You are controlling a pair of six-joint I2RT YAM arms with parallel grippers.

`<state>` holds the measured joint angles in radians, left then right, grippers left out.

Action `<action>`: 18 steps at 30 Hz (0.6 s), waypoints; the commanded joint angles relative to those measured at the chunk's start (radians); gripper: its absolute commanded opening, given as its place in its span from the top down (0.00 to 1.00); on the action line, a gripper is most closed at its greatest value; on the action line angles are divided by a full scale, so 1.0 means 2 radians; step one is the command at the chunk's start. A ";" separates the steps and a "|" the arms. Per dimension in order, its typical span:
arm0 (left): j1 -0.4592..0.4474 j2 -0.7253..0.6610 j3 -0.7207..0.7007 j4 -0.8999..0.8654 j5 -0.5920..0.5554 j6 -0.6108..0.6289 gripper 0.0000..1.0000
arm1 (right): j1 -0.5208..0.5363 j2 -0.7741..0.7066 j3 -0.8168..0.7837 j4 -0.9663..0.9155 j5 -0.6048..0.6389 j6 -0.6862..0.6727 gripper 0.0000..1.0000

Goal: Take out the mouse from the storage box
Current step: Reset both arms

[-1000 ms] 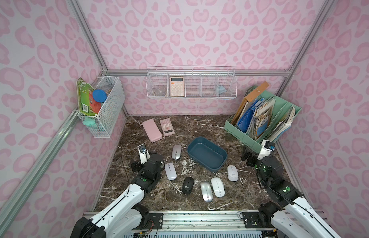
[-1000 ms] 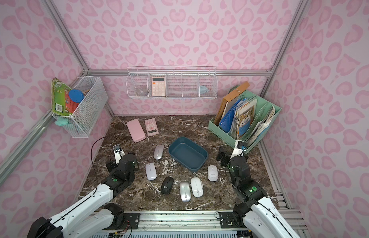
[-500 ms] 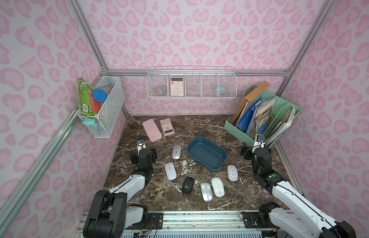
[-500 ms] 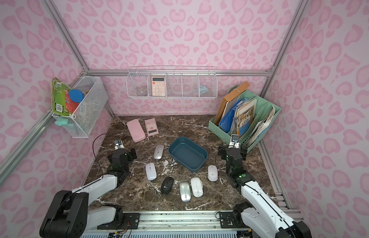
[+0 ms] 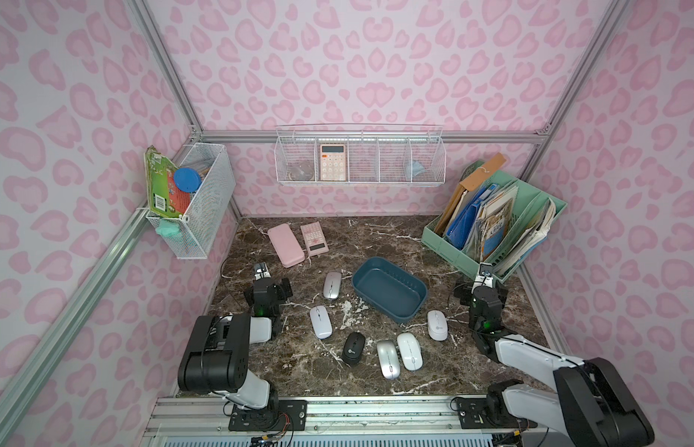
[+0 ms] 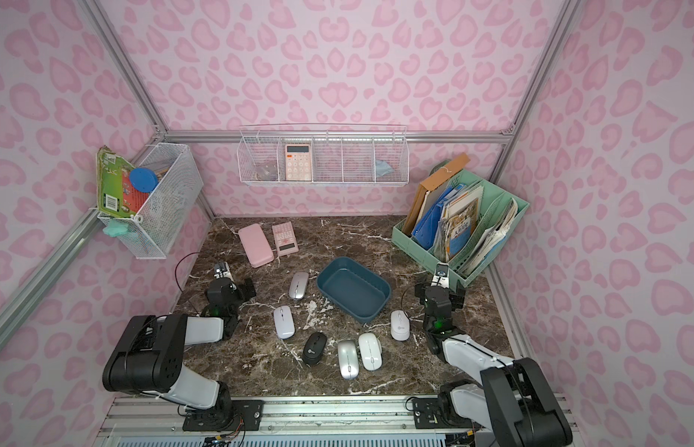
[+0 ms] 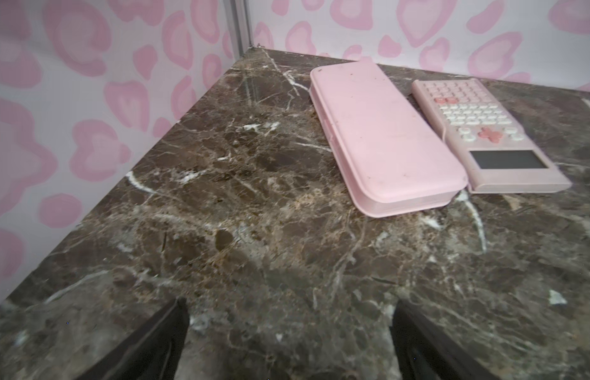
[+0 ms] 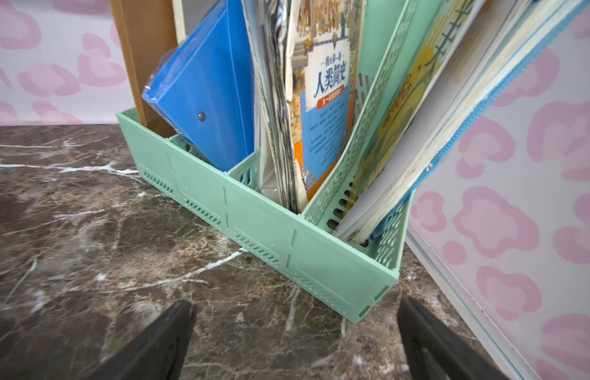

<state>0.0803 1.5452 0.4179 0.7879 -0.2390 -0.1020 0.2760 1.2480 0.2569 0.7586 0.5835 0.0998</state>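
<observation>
The storage box (image 5: 390,294) (image 6: 353,290), a shallow dark teal tub, sits mid-table, and no mouse shows inside it. Several mice lie on the marble around it: a silver mouse (image 5: 332,285) to its left, a white mouse (image 5: 320,322), a black mouse (image 5: 353,348), and a white mouse (image 5: 437,325) near its front right corner. My left gripper (image 5: 267,288) (image 7: 290,306) stands open and empty, low over bare marble left of the mice. My right gripper (image 5: 481,288) (image 8: 293,306) is open and empty, close to the file rack, right of the box.
A pink case (image 7: 382,138) and pink calculator (image 7: 478,131) lie ahead of the left gripper. The mint-green file rack (image 8: 270,230), full of books and folders, stands just ahead of the right gripper. White wire baskets (image 5: 359,162) (image 5: 194,201) hang on the walls.
Both arms have raised their elbows and drawn them back toward the front rail, and both grippers have sunk low over the table, still open. The box and the mice have not moved.
</observation>
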 commanded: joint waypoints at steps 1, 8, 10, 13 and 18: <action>0.014 -0.003 0.007 -0.005 0.032 -0.022 0.01 | -0.021 0.041 -0.017 0.129 0.000 -0.015 0.00; 0.015 -0.005 0.010 -0.014 0.031 -0.023 0.01 | -0.044 0.061 -0.035 0.217 -0.016 -0.057 0.00; 0.014 -0.005 0.010 -0.014 0.031 -0.024 0.01 | -0.044 0.067 -0.047 0.252 -0.026 -0.074 0.00; 0.014 -0.006 0.011 -0.017 0.030 -0.024 0.01 | -0.057 0.072 -0.034 0.233 -0.063 -0.071 0.00; 0.014 -0.006 0.011 -0.017 0.029 -0.023 0.01 | -0.097 0.067 -0.062 0.268 -0.159 -0.041 0.00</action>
<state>0.1081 1.5379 0.4351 0.7494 -0.1806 -0.1398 0.1112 1.3731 0.1604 1.1965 0.4110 -0.0200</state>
